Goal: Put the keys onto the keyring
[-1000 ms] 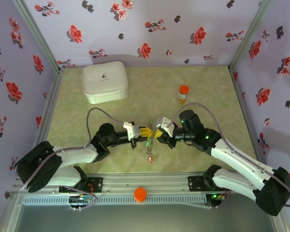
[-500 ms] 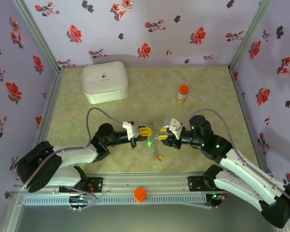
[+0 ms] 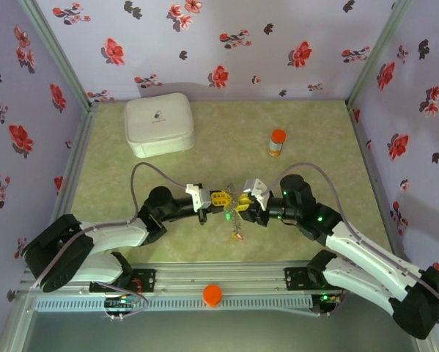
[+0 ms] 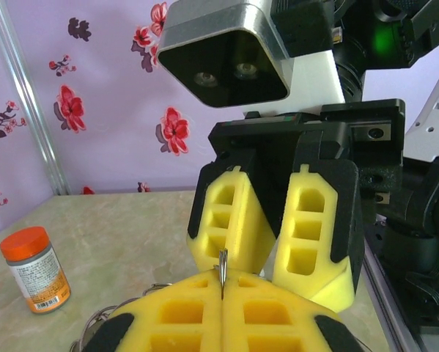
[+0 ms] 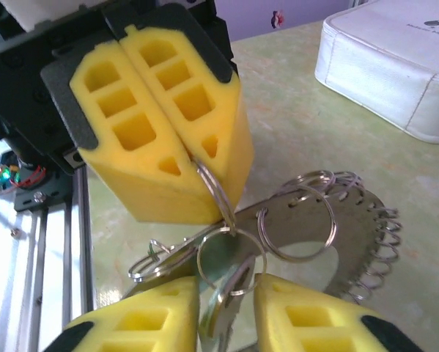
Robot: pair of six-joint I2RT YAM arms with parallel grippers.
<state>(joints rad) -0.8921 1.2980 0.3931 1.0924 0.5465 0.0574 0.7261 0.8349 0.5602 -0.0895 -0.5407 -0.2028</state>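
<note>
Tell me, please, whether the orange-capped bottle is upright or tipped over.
Upright: the bottle stands on its base, orange cap uppermost.

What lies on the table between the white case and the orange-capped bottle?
Nothing. In the top view, the green table surface between the white case and the orange-capped bottle is bare.

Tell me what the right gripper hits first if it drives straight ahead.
Likely the small split ring pinched in the shut left gripper, then that gripper's yellow pads. A key sits between the right gripper's pads; depth is hard to judge.
</note>
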